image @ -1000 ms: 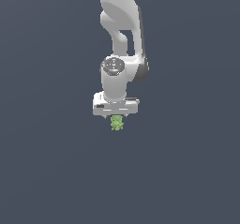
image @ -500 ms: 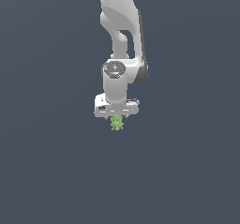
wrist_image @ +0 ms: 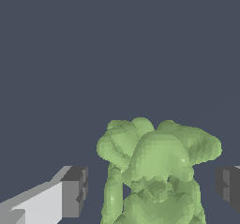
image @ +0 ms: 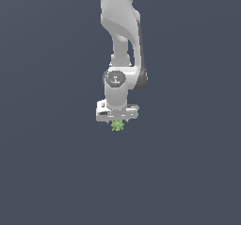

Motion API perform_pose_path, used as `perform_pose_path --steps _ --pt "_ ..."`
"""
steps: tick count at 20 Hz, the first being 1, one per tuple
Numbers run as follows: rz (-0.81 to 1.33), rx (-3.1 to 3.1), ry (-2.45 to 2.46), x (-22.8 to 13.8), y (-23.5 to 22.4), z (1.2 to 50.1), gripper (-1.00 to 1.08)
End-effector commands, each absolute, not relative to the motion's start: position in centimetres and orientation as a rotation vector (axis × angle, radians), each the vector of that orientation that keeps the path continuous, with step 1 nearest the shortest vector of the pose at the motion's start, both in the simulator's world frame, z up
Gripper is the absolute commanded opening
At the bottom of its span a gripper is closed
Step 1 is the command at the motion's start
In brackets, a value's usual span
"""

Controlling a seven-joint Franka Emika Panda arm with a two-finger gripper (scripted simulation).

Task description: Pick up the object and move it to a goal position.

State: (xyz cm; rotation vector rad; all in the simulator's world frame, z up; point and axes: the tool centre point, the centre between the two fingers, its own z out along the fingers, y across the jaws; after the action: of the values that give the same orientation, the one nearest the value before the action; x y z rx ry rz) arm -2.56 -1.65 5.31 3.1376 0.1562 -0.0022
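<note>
The object is a tiny light-green lumpy figurine [image: 117, 125] on the dark grey floor, right under the white arm's hand. In the wrist view the figurine [wrist_image: 157, 171] fills the space between the two fingers. My gripper [image: 117, 121] is open and straddles it. One dark fingertip [wrist_image: 75, 192] stands on one side and the other fingertip [wrist_image: 228, 185] on the opposite side. A small gap shows between each fingertip and the figurine. In the wrist view the gripper [wrist_image: 152, 189] sits low around the figurine's body.
A plain dark grey floor [image: 188, 172] surrounds the arm. No other object or goal marker shows in either view.
The hand has come down closer over the figurine and turned slightly. The figurine has stayed where it was.
</note>
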Motion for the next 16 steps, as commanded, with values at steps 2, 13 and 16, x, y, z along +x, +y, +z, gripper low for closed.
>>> perform_pose_path --steps 2,13,16 --pt "0.0 3.138 0.157 -2.51 -1.65 4.27 1.0" --pt "0.0 3.138 0.157 -2.45 -1.65 4.05 -1.0" --pt "0.001 3.138 0.158 -2.43 -1.61 4.14 -1.0"
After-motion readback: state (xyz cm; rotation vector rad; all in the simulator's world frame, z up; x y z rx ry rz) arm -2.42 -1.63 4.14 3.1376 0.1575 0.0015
